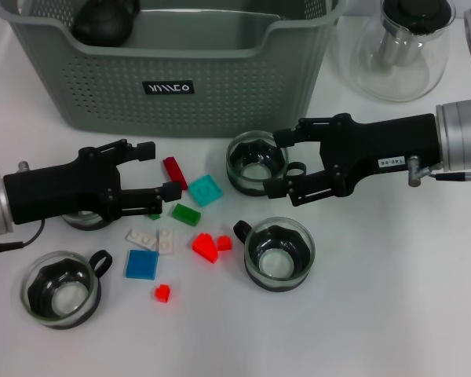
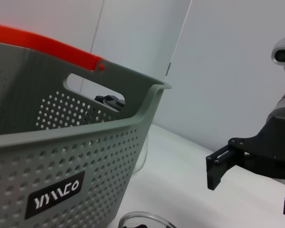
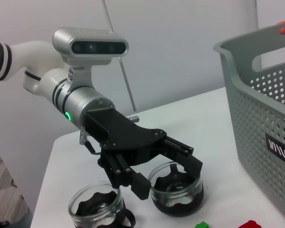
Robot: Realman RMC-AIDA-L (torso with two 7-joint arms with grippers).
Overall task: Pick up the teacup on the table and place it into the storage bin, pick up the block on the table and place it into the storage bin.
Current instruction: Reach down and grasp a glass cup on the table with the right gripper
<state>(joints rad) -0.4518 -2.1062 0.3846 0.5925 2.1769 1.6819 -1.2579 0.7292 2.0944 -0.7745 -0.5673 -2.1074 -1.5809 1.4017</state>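
Observation:
The grey-green storage bin (image 1: 220, 86) stands at the back of the table; it also fills the left half of the left wrist view (image 2: 61, 156) and shows at the edge of the right wrist view (image 3: 270, 118). A glass teacup (image 1: 255, 161) sits just in front of it. My right gripper (image 1: 279, 162) is open, its fingertips straddling that cup's right side and handle. My left gripper (image 1: 158, 170) is open low over the table, and a dark red block (image 1: 174, 171) lies just beyond its fingertips. Teal (image 1: 205, 189) and green (image 1: 186, 214) blocks lie beside it.
More teacups stand at the front middle (image 1: 279, 253), the front left (image 1: 60, 288) and under my left arm (image 1: 86, 218). White, blue and red blocks (image 1: 205, 246) are scattered between them. A clear glass teapot (image 1: 400, 47) stands at the back right. A black item (image 1: 106, 20) lies inside the bin.

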